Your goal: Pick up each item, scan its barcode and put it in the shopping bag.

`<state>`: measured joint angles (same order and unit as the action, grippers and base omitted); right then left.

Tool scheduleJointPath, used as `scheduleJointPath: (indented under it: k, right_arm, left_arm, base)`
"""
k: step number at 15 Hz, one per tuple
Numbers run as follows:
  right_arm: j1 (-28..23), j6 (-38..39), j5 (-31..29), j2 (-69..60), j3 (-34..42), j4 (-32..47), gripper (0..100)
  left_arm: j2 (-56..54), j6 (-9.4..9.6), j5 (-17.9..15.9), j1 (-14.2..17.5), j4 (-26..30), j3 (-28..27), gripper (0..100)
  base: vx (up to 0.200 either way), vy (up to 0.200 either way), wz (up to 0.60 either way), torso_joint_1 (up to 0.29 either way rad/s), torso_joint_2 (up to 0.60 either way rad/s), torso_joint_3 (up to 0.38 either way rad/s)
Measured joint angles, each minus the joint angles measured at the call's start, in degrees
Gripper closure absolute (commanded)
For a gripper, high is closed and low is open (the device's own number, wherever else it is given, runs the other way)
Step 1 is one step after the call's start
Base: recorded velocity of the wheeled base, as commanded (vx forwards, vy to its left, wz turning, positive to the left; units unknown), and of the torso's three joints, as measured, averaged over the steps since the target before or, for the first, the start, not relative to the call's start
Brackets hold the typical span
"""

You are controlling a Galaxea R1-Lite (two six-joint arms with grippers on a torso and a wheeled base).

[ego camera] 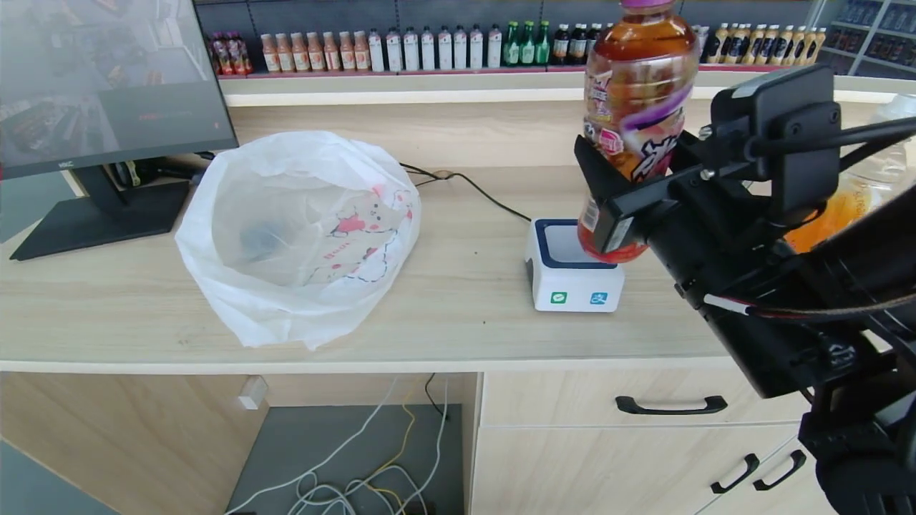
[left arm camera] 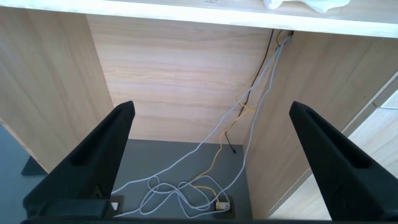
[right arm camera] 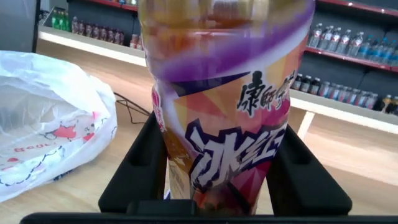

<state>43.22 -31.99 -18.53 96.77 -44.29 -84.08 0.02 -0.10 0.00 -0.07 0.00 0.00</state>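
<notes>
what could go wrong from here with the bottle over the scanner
1. The right gripper grips the bottle low on its body, so the tall top may tip or slip while carried.
2. The bottle's base appears close above the scanner; lowering further may knock it.
3. The shopping bag is limp, its mouth slumped toward the front, so the bottle could snag the rim or push the bag away.
</notes>
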Motion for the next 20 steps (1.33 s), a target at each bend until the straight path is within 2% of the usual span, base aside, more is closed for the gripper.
scheduleJointPath:
  k: [2,5,10,17,20]
  right_arm:
    - [-0.1,-5.4,4.7,0.4,-4.0,6.1,100]
    - [-1.3,-13.4,14.9,0.5,-6.9,13.6,100]
    - [-6.5,-20.4,27.7,0.6,-8.2,19.5,100]
    - [-17.7,-24.9,43.6,3.2,-9.7,20.1,100]
    - [-18.7,-26.2,45.3,4.9,-9.8,20.2,100]
  left_arm:
    - [0.0,0.02,0.0,0.0,0.0,0.0,0]
    - [0.0,0.1,0.0,0.0,0.0,0.0,0]
    - [0.0,0.1,0.0,0.0,0.0,0.0,0]
    - [0.0,0.28,0.0,0.0,0.0,0.0,0]
    - [0.0,0.26,0.0,-0.1,0.0,0.0,0]
  base:
    - [0.0,0.0,0.0,0.0,0.0,0.0]
    - [0.0,0.0,0.0,0.0,0.0,0.0]
    - [0.0,0.0,0.0,0.0,0.0,0.0]
    - [0.0,0.0,0.0,0.0,0.0,0.0]
    - [0.0,0.0,0.0,0.0,0.0,0.0]
